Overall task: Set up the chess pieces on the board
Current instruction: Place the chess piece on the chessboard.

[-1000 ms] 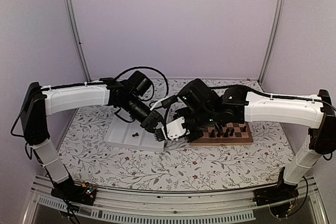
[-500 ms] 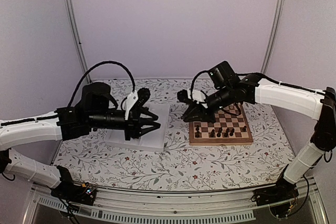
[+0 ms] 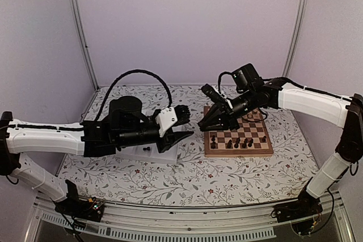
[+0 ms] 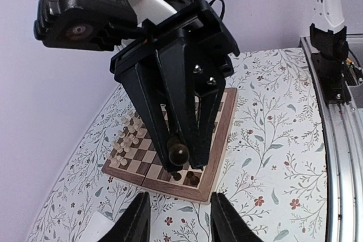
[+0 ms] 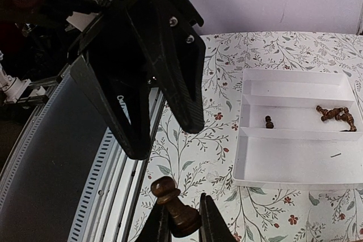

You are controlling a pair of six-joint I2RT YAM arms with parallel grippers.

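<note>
Quick update vs half a second ago: the left tool (image 3: 188, 122) has swung away from over the white tray (image 5: 295, 160) and lifted. It now points straight at the right tool (image 3: 203, 126). A second ago the two were bunched together low between the tray and the board. Now they face each other nose to nose, near but not touching.

The left tool's fingers (image 4: 136, 219) are spread wider than before, with nothing between them. The right tool hasn't really budged and is pinching a dark pawn (image 5: 173, 199) by its lower half, head sticking out. From the left wrist view, that pawn sits dead ahead of the left tool, just above the gap between its fingers.

Room-wise: the chessboard (image 3: 241, 152) lies below and behind the right tool, its left edge roughly under that tool's tips. A row of dark pieces (image 3: 238, 141) stands along the board's near side, and pale pieces (image 4: 127, 134) stand along the opposite side. The tray edge is under the left tool, with one small dark piece (image 5: 269, 121) and a little heap of brown pieces (image 5: 334, 114) in its compartments. A strip of floral table (image 3: 187, 179) runs beneath the gap between the tools.
</note>
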